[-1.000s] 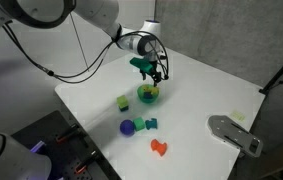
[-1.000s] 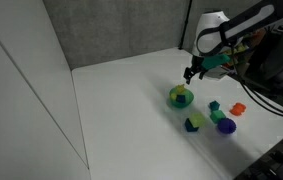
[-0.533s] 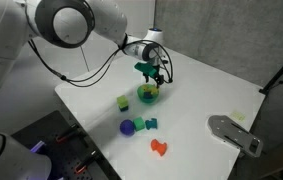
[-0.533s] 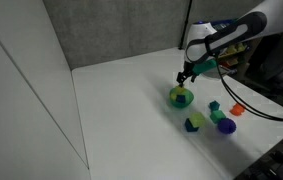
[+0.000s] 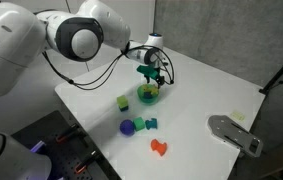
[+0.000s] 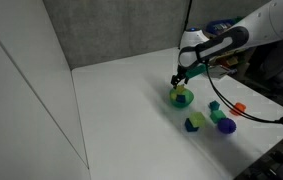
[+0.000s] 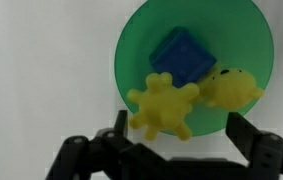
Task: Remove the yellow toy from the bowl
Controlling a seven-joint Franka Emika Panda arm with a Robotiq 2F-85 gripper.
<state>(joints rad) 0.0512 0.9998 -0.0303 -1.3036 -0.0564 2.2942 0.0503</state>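
Observation:
In the wrist view the green bowl fills the upper middle. Inside it lie a yellow toy with knobby arms, a second rounder yellow toy and a blue block. My gripper is open, with one dark finger on each side of the bowl's near rim and nothing between them. In both exterior views the gripper hangs just above the bowl.
On the white table stand a lime-green cube, a blue-purple ball, small green and blue blocks and an orange-red toy. A grey device lies at the table's edge.
The arm has swung round and the gripper has come down closer over the bowl. The toys and bowl have not moved.

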